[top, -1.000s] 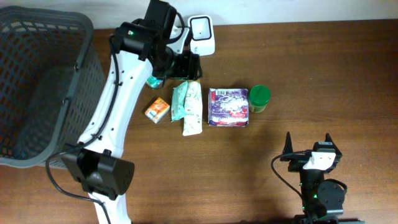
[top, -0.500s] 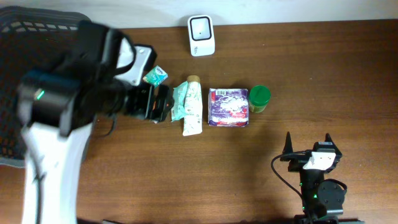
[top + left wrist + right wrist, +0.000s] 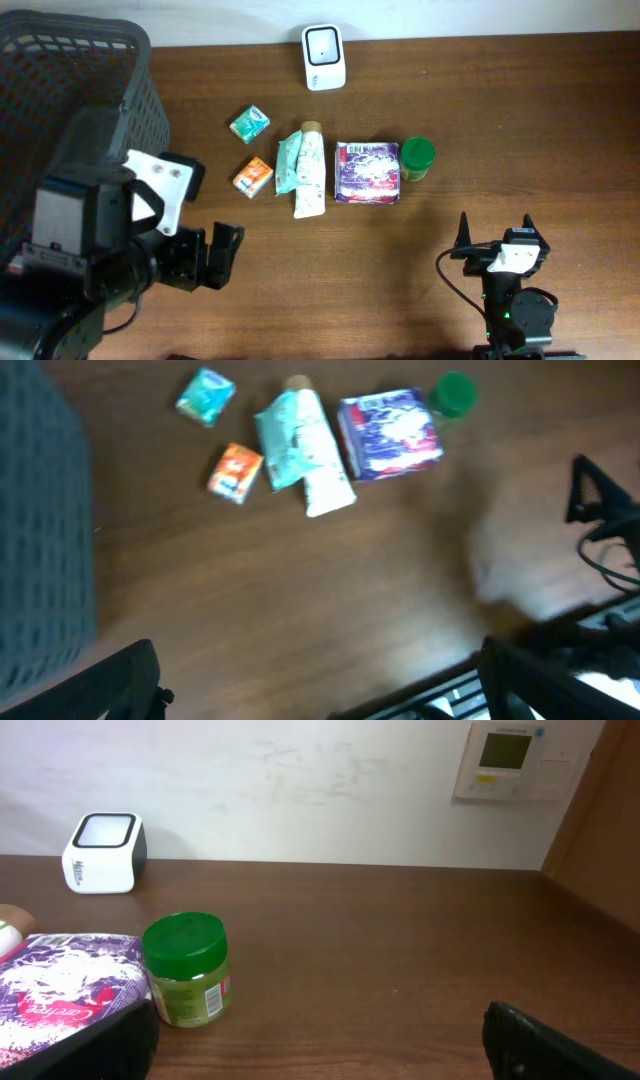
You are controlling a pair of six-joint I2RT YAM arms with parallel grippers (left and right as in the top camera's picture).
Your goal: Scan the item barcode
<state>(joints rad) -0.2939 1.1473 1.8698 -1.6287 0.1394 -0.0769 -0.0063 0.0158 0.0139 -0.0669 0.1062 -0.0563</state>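
The white barcode scanner (image 3: 324, 43) stands at the table's back edge, and the right wrist view shows this scanner (image 3: 103, 852) against the wall. In front of it lie a teal box (image 3: 249, 123), an orange box (image 3: 253, 176), a pale green pack on a tube (image 3: 303, 165), a purple pack (image 3: 368, 171) and a green jar (image 3: 417, 159). My left gripper (image 3: 222, 258) hovers open and empty at the front left, well away from the items. My right gripper (image 3: 497, 228) is open and empty near the front right, with the green jar (image 3: 186, 967) ahead of it.
A dark mesh basket (image 3: 100, 42) fills the left side of the table, seen also as the basket (image 3: 40, 540) at the left of the left wrist view. A wall panel (image 3: 510, 758) hangs behind the table.
My left gripper opened, left the teal box lying near the scanner, and swung back to the front left. The right arm has not moved.
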